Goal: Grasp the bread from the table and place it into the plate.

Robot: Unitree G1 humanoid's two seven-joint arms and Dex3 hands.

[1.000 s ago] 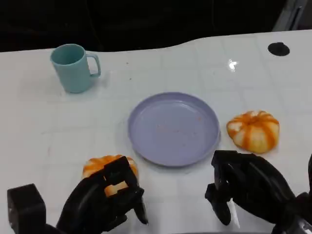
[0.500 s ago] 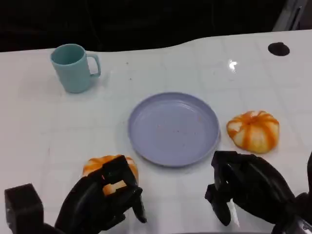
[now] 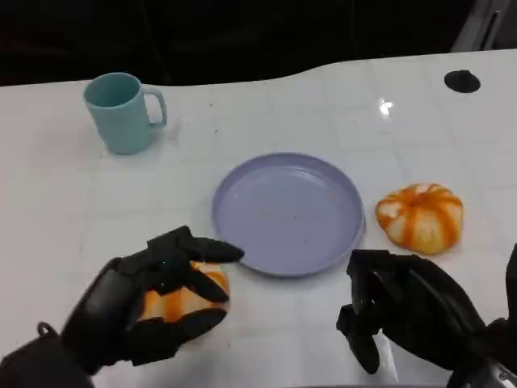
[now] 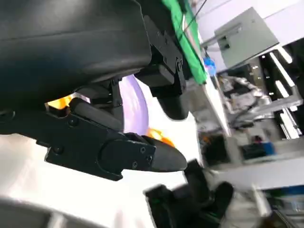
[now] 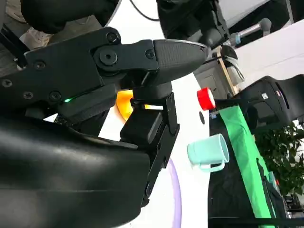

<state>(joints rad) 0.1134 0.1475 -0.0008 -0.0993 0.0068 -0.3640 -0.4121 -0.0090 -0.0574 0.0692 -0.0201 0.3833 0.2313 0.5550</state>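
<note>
Bread, orange-striped, lies on the white surface just left of the purple plate, below the left hand opening over it. Right hand hovers with fingers curled on nothing, near a second striped bun.

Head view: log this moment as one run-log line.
left hand: fingers opening above near bread, on table | right hand: holds nothing | plate: bare | second bread: beside plate
</note>
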